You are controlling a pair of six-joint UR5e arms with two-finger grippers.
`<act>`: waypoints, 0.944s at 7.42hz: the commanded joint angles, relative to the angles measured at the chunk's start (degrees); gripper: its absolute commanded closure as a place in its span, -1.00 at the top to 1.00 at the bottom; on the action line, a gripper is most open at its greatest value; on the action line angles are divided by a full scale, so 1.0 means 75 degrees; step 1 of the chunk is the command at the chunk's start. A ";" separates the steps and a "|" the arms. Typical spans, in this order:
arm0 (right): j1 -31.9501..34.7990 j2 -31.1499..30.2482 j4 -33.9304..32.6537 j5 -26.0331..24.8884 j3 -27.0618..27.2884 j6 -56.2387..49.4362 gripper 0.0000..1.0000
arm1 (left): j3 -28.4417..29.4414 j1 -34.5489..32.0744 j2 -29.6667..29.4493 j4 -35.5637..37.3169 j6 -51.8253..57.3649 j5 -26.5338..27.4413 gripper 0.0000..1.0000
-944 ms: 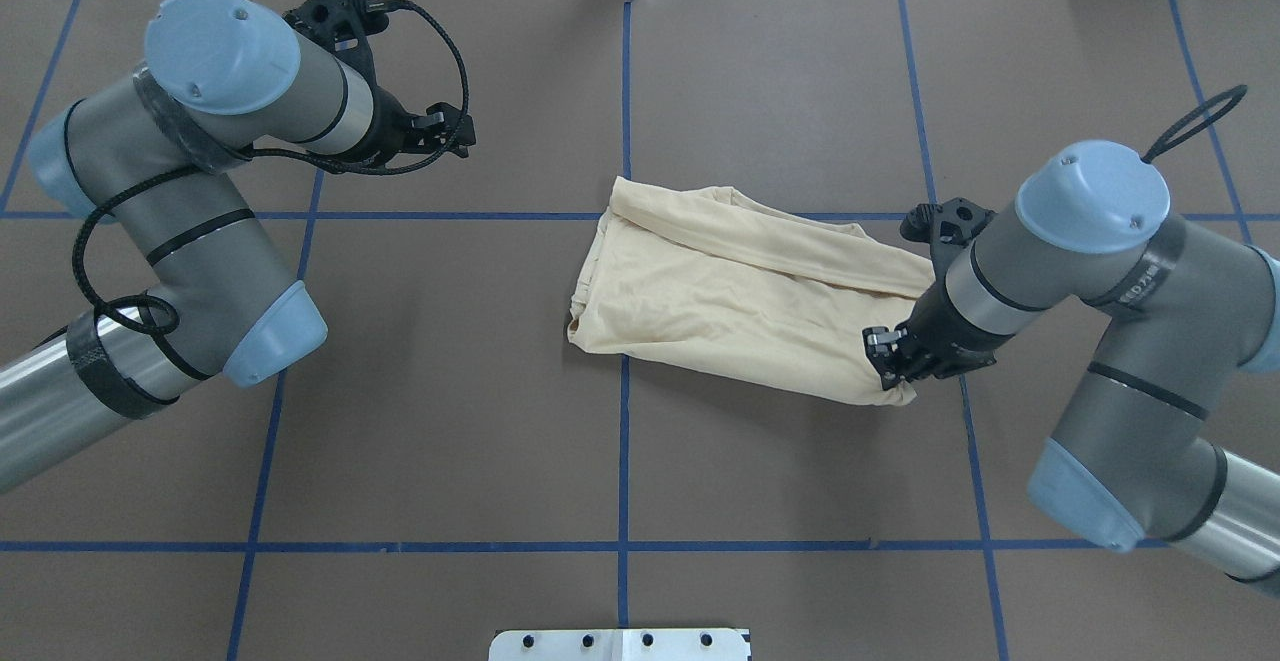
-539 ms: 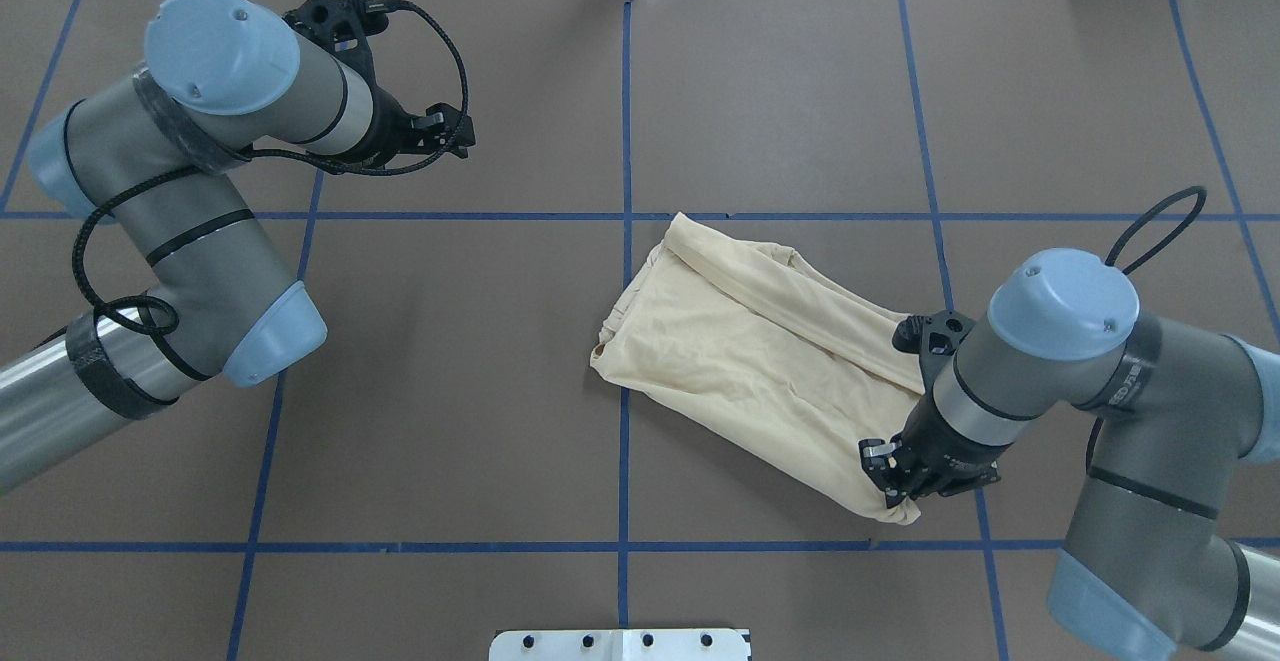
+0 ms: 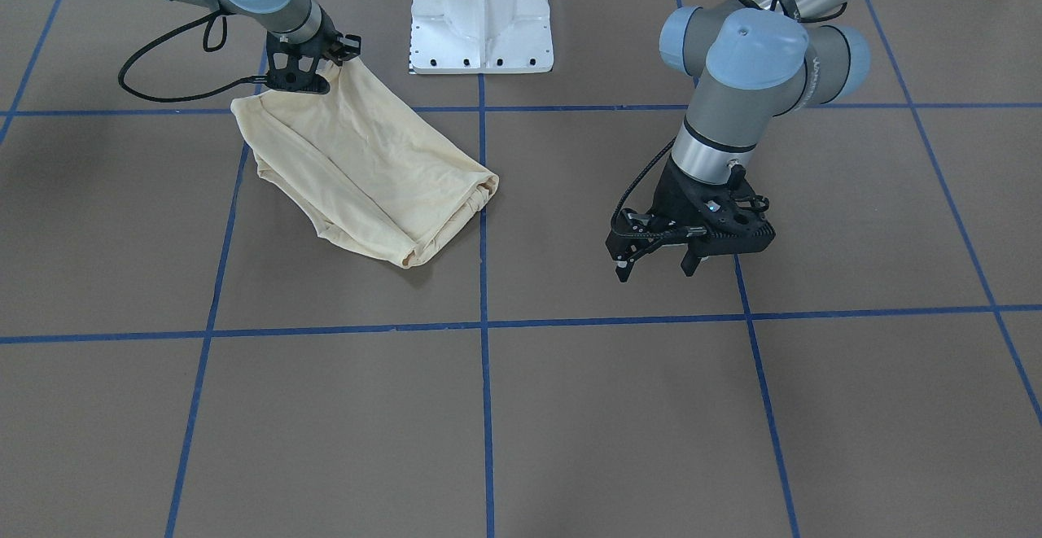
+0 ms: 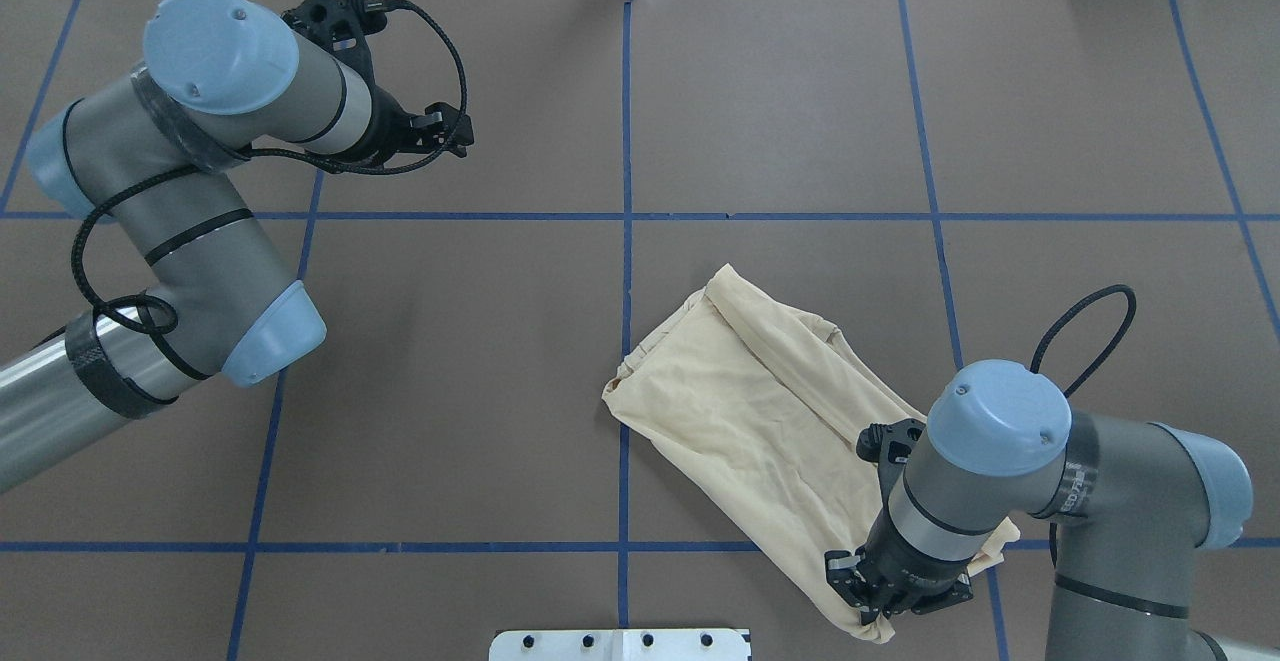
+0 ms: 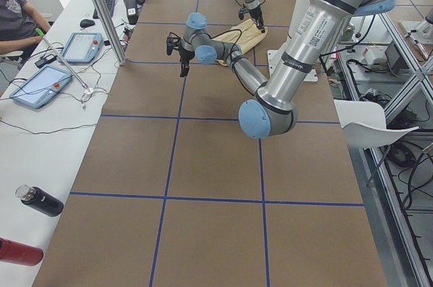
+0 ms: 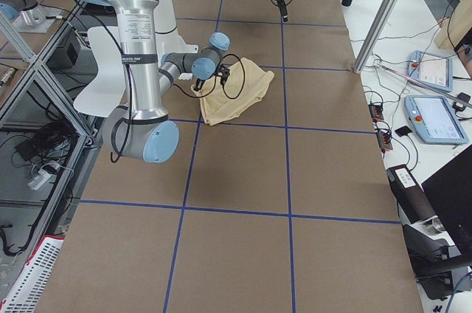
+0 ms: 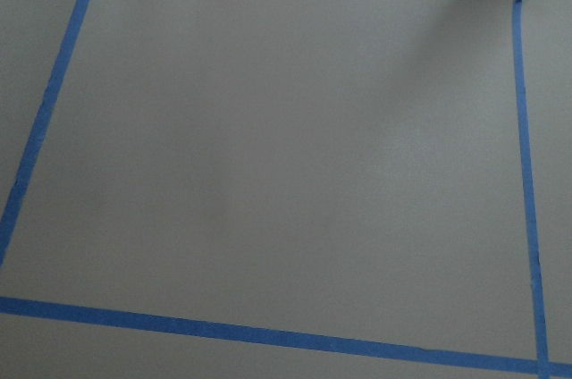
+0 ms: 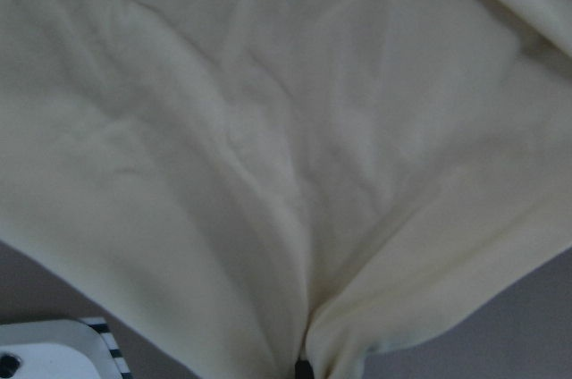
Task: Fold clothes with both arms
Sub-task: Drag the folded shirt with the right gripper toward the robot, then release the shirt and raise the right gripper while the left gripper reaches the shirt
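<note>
A: Brown table was all your left gripper had under it. Its fingers were spread wide with nothing held, and it was parked out on its own.
B: And the T-shirt?
A: T-shirt lay bunched, print hidden, just right of the centre tape line, one end toward the white pedestal base. Your right gripper was clamped on that near corner; its wrist view showed fabric gathered into the pinch.
B: Step?
A: Looked like one-arm repositioning, no clean fold yet. Next you'd need the left gripper brought across to a free corner, then both to tension it and spread it flat.
</note>
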 commanded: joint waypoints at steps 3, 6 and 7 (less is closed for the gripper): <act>0.0522 0.0437 0.0070 -0.0018 0.0038 0.1007 1.00 | -0.0162 0.0325 -0.0023 -0.0058 -0.0212 -0.0127 1.00; 0.1660 0.1444 0.0047 -0.0822 -0.0337 0.0386 1.00 | -0.0912 0.1694 0.0479 -0.1294 -0.2292 -0.0093 1.00; 0.1895 0.1621 0.0058 -0.1047 -0.0384 0.0292 1.00 | -0.0902 0.2140 0.0539 -0.1915 -0.2961 -0.0035 1.00</act>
